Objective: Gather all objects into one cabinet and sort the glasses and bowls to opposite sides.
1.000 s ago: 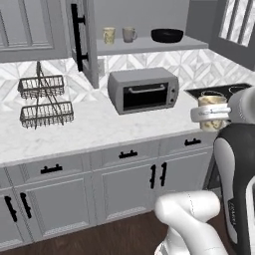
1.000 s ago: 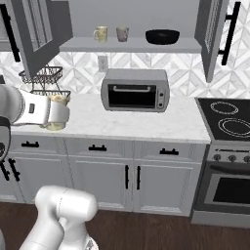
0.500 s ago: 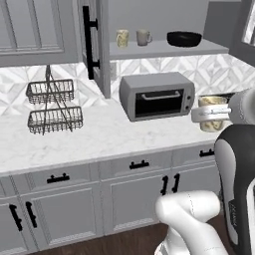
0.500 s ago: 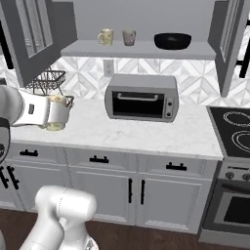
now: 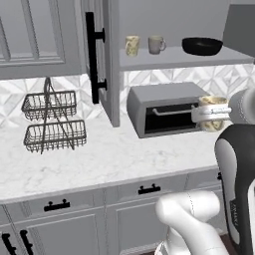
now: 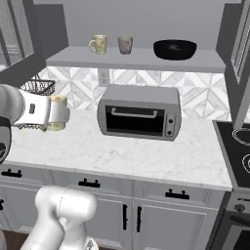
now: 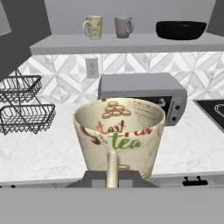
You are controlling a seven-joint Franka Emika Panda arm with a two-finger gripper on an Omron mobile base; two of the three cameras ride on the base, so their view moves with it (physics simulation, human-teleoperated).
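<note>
Gripper (image 7: pixel 112 177) clenched on a cream printed cup (image 7: pixel 119 135), gripping its handle, held above the marble counter (image 6: pixel 146 156) in front of the toaster oven (image 6: pixel 139 112). On the open cabinet shelf (image 6: pixel 136 59): floral cup (image 6: pixel 99 44), taupe cup (image 6: pixel 125 45) beside it, black bowl (image 6: pixel 175 49) off right.

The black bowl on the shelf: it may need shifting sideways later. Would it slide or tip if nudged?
The black bowl looks wide and shallow, so it would probably slide rather than tip. Its glossy finish suggests that it is hard and maybe slippery to grip. It sits apart from the two cups, so a nudge seems unlikely to knock them.
</note>
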